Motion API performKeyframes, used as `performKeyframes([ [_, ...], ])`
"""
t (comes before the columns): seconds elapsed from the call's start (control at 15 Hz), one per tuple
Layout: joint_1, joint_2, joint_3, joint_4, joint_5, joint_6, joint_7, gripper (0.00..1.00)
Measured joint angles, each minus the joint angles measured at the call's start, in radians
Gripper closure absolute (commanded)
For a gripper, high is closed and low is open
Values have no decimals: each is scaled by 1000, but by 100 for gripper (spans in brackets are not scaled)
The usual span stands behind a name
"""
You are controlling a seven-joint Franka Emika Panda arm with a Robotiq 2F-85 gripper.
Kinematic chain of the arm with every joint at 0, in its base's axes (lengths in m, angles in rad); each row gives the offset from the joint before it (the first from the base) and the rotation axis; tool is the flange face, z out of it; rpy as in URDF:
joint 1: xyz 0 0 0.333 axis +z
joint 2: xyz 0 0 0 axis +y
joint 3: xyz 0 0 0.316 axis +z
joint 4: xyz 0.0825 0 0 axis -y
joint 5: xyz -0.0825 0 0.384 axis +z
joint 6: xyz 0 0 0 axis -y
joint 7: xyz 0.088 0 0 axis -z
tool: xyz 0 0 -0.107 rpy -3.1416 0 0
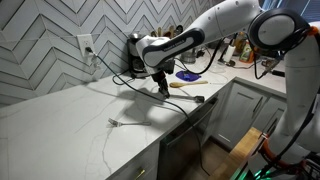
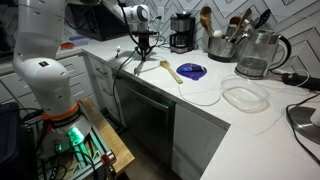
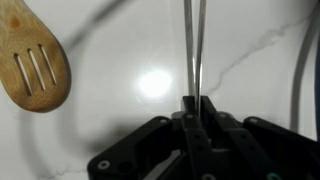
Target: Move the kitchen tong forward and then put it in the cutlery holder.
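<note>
My gripper (image 3: 196, 102) is shut on the kitchen tong (image 3: 193, 45), a slim silvery pair of arms that runs straight out from the jaws over the white counter. In both exterior views the gripper (image 1: 160, 80) (image 2: 145, 47) hangs over the counter with the tong (image 2: 141, 62) roughly level, just above the surface. The pale slotted wooden spoon (image 3: 35, 65) (image 2: 170, 70) lies on the counter just beside it. The cutlery holder (image 2: 222, 45), a metal pot with several utensils in it, stands further along by the wall.
A blue plate (image 2: 192, 71) (image 1: 187, 74) lies past the spoon. A glass kettle (image 2: 258, 55), a clear lid (image 2: 245, 95) and a coffee machine (image 2: 181, 32) stand along the counter. A small metal fork (image 1: 116, 123) lies near the counter's front edge. Cables trail from the wall socket (image 1: 86, 44).
</note>
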Motion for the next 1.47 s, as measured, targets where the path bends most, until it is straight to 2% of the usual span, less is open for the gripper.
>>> performKeyframes([
  [0.33, 2, -65, 13, 51, 0, 3, 0, 97],
  [0.87, -57, -397, 0, 45, 6, 181, -29, 97],
  [1.13, -107, -534, -52, -8, 22, 392, -72, 97],
  [1.4, -142, -595, -131, -97, 111, 710, -166, 97],
  [1.47, -143, -602, -151, -126, 164, 793, -208, 89],
])
